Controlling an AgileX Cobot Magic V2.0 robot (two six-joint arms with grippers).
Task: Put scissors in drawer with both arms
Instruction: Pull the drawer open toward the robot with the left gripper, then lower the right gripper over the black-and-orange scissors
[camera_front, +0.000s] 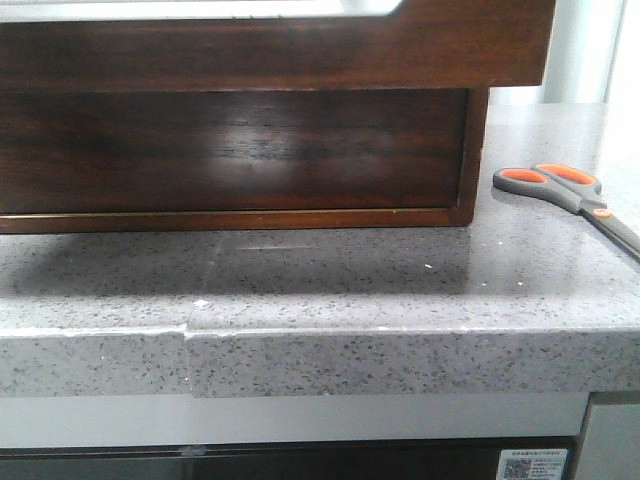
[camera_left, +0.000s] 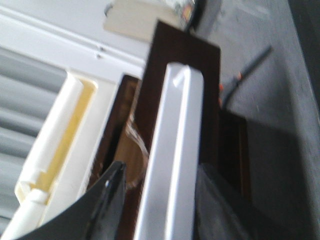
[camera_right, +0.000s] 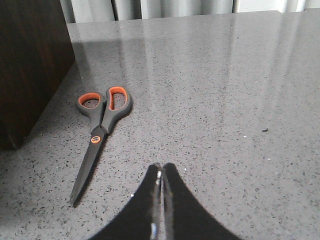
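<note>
Your right hand (camera_right: 159, 172) hung with jaws pressed together, empty, over the speckled grey stone worktop (camera_right: 225, 100). Grey-handled, orange-looped scissors (camera_right: 98, 134) lay flat nearby, blades shut, beside the dark brown wooden drawer unit (camera_front: 235, 150). Your left hand (camera_left: 155, 200) straddled a white bar (camera_left: 172, 150); grip unclear.

Speckled grey countertop (camera_front: 330, 270) (glossy): dark wood frame (camera_front: 240, 150), scissors (camera_front: 565, 188) flat beside it.

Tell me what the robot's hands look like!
In the wrist views only the fingertips show. The right gripper has two black, matte fingers that taper to a thin point, like a beak. The left gripper has dark fingers too; both look matte black and blurry. No cables or markings are visible.
</note>
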